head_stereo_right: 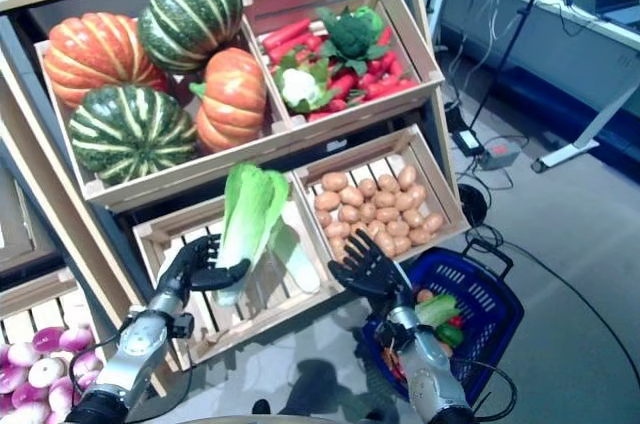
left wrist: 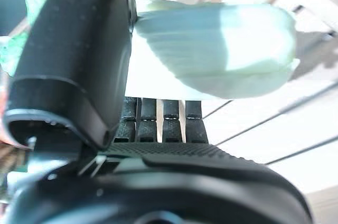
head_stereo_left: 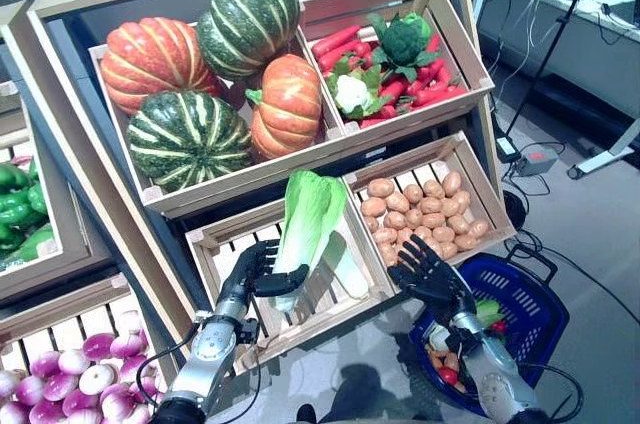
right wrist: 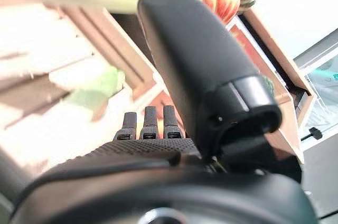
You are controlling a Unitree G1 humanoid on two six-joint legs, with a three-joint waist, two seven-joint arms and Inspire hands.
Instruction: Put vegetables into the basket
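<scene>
Left hand [head_stereo_left: 262, 272] has thumb and fingers clamped on the pale stem end of a napa cabbage [head_stereo_left: 308, 216], which is held up above the lower left wooden crate [head_stereo_left: 222, 240] (second cabbage beside it, partly hidden). Left wrist view shows the white stalk pressed between thumb and fingers [left wrist: 163, 123]. Right hand [head_stereo_left: 430, 274] hovers, fingers spread and holding nothing, over the potato crate's [head_stereo_left: 482, 206] front edge. Blue basket [head_stereo_left: 520, 294] sits on the floor below, vegetables inside it half hidden by the arm. No readable writing.
</scene>
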